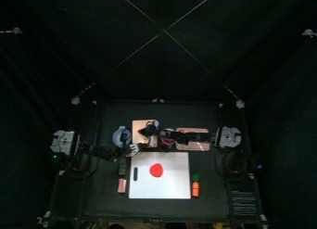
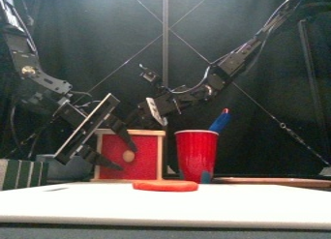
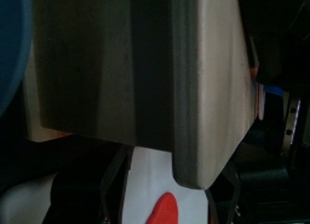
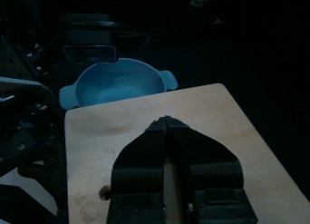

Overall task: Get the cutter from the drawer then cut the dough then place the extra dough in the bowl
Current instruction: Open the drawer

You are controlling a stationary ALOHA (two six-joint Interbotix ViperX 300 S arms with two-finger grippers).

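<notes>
Cutter unseen, likely inside shut drawer of box behind board. Left gripper fingers apart beside box; right gripper fingers together over lid. Risk: unbraced box slides on pull, knocks cup.

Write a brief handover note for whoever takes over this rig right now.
Left gripper: open, at the edge of the wooden box.
Right gripper: shut, over the box's top.
Dough lies uncut on the white board; bowl beside the box.
Cutter not in view; drawer looks shut.
Done: nothing yet.
Left: fetch cutter, cut dough, put the extra in the bowl.
</notes>
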